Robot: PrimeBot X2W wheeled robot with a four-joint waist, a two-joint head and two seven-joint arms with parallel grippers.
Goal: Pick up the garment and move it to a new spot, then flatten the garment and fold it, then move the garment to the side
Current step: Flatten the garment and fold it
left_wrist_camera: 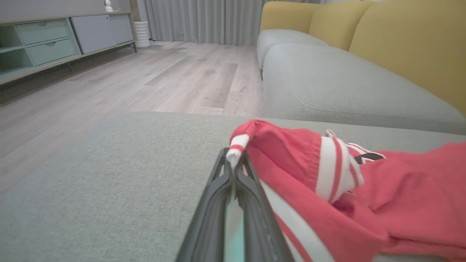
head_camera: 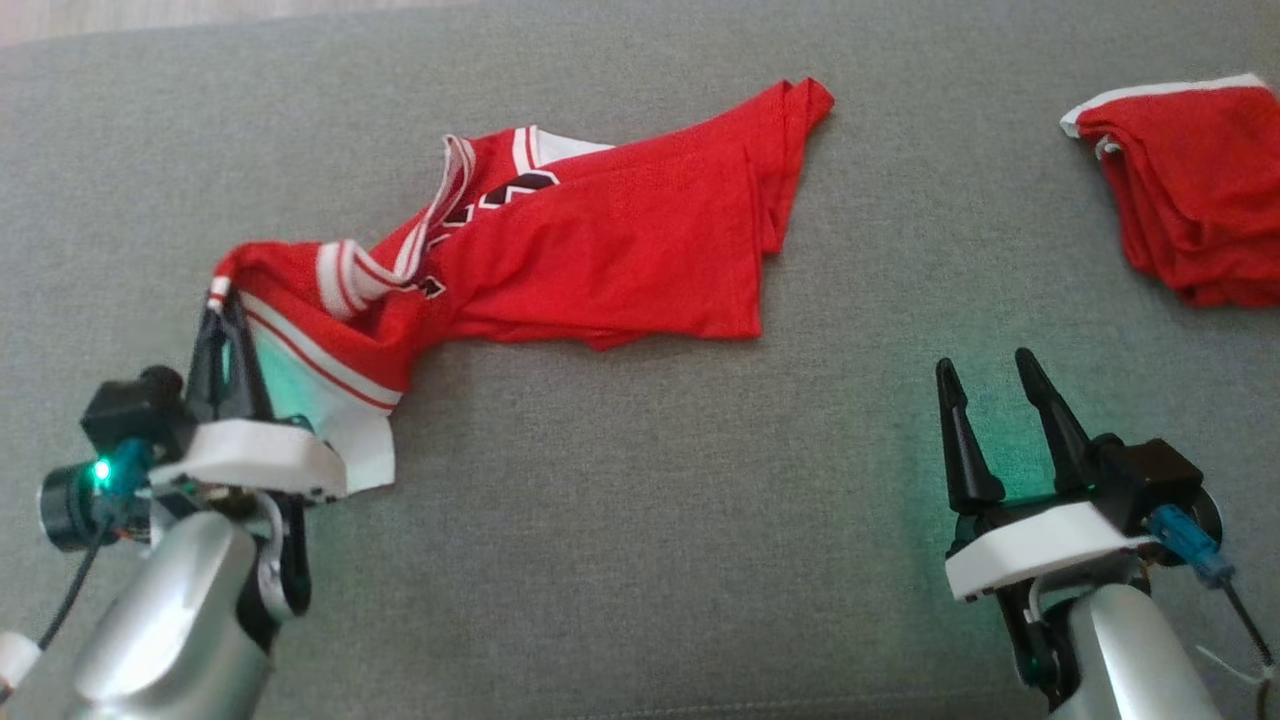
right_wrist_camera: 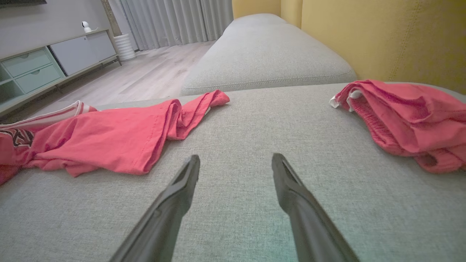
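- You have two red garments on the grey cushion [head_camera: 640, 520]. One is the red shirt [head_camera: 600, 230] with white-and-red striped trim. The other is a bunched red bundle [head_camera: 1190, 190] with a white edge.
- The red shirt lies left of centre in the head view, crumpled and stretched out slantwise, with its far corner pointing up and right. The red bundle sits well apart from it at the upper right.
- You have two claws in play, one on each arm.
- The left claw [head_camera: 222, 300] is at the lower left with its fingers pressed together on a striped corner of the red shirt. The left wrist view shows that white-and-red tip poking out just above the closed fingertips [left_wrist_camera: 238, 165].
- The cloth beside the left claw is lifted and drapes down past the white wrist housing.
- The right claw [head_camera: 985, 362] is at the lower right with its fingers spread and nothing between them. It is over bare cushion, clear of both garments.
- In the right wrist view the red shirt [right_wrist_camera: 109, 142] lies to the left of the right claw [right_wrist_camera: 236, 158], and the red bundle [right_wrist_camera: 407, 116] to its right.
- A low cabinet [left_wrist_camera: 51, 43] across the wood floor has two pale green drawers, both shut. You cannot tell what is inside them.
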